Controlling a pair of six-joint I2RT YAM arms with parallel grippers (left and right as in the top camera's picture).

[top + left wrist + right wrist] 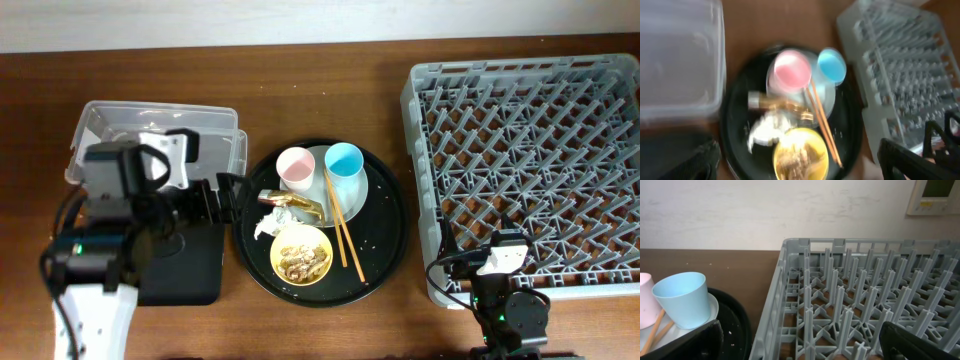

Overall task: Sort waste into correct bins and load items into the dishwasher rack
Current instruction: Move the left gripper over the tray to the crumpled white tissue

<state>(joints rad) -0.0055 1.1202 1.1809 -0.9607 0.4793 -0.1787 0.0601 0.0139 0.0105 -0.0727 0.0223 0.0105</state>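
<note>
On the round black tray (385, 225) stand a pink cup (295, 167) and a blue cup (343, 160) on a pale plate (358, 192). With them are a yellow bowl (302, 253) of tan food scraps (300, 260), a white tissue (267, 224), a gold wrapper (292, 203) and chopsticks (340, 218). My left gripper (229, 198) is open and empty at the tray's left rim; its view is blurred and shows the bowl (800, 155) between the fingers (800, 169). My right gripper (498, 258) is open and empty (802, 347) at the front left corner of the grey rack (530, 160).
A clear tub (150, 135) stands at the back left, and a shallow black tray (190, 265) lies in front of it, partly under my left arm. The rack (850, 305) fills the right side. The blue cup (682, 300) shows left of the rack wall.
</note>
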